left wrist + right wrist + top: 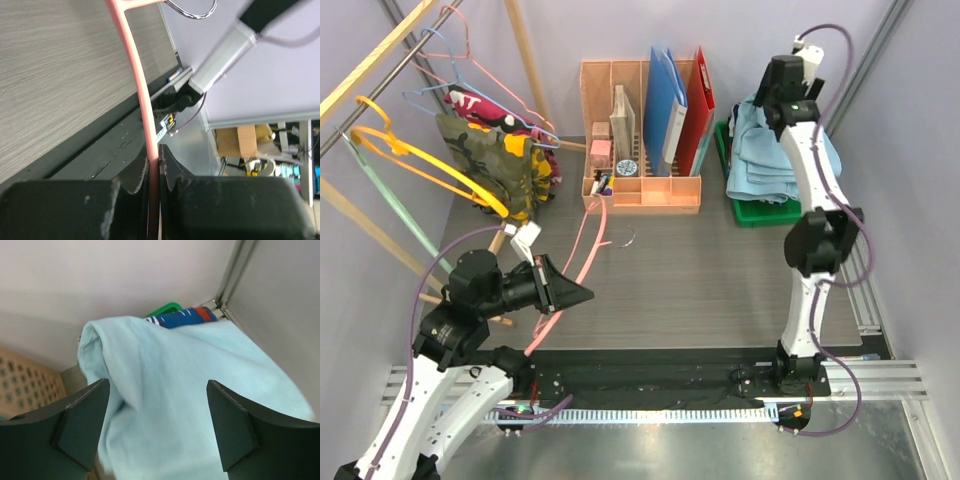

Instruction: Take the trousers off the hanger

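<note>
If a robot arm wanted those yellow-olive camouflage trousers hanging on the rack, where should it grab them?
Probably the loose lower edge of the yellow-olive camouflage cloth trousers, coming from the open side over the grey table. The cloth hangs free there, while the wooden rack crowds its top.

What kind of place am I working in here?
Most likely a robot lab cell staged as a clothes-sorting corner, not a real home: a clothes rail with hangers and camouflage trousers, a green bin of piled garments, and bare aluminium framing around a plain-walled table.
</note>
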Controlling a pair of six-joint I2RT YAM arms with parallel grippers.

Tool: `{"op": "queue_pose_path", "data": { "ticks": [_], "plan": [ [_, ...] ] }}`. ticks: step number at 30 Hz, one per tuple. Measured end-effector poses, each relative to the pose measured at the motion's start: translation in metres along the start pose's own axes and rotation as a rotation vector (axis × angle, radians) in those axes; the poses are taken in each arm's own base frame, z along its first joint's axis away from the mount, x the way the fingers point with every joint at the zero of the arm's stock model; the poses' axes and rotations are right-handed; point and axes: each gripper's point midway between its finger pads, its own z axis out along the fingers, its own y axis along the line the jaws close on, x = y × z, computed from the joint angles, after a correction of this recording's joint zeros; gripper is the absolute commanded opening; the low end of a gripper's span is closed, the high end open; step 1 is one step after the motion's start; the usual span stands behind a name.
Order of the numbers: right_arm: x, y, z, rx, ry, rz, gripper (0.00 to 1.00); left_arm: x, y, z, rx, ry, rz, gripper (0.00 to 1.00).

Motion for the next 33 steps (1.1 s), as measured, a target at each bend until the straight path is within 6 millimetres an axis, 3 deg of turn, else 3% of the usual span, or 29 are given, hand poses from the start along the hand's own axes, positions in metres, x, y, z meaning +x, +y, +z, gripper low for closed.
{"op": "queue_pose_path", "data": {
  "ticks": [4, 7, 10, 14, 17, 19, 26, 29, 33],
  "plan": [
    [-0.037, -0.028, -0.092, -0.032, -0.014, 0.029, 0.86, -0.012, -0.001, -0.001, -0.029, -0.058, -0.045, 0.00],
    [-0.032, -0.036, -0.161, -0.099, -0.010, 0.026, 0.86, -0.022, -0.002, -0.002, -0.047, -0.116, -0.086, 0.00],
    [0.008, -0.012, -0.237, -0.247, 0.036, -0.041, 0.86, -0.036, -0.006, -0.005, -0.046, -0.199, -0.126, 0.00],
    [0.089, 0.030, -0.328, -0.535, 0.160, -0.158, 0.86, -0.054, -0.012, -0.010, -0.034, -0.296, -0.151, 0.00],
    [0.153, 0.038, -0.397, -0.743, 0.270, -0.249, 0.86, -0.065, -0.013, -0.012, -0.039, -0.356, -0.170, 0.00],
    [0.180, 0.040, -0.441, -0.878, 0.320, -0.289, 0.86, -0.074, -0.014, -0.015, -0.038, -0.403, -0.183, 0.00],
    [0.232, 0.050, -0.571, -1.243, 0.385, -0.382, 0.89, -0.100, -0.024, -0.034, -0.003, -0.573, -0.224, 0.00],
    [0.249, 0.069, -0.621, -1.351, 0.341, -0.402, 0.89, -0.105, -0.023, -0.039, -0.006, -0.617, -0.237, 0.00],
    [0.259, 0.094, -0.663, -1.419, 0.253, -0.396, 0.87, -0.112, -0.022, -0.047, -0.011, -0.676, -0.257, 0.00]
  ]
}}
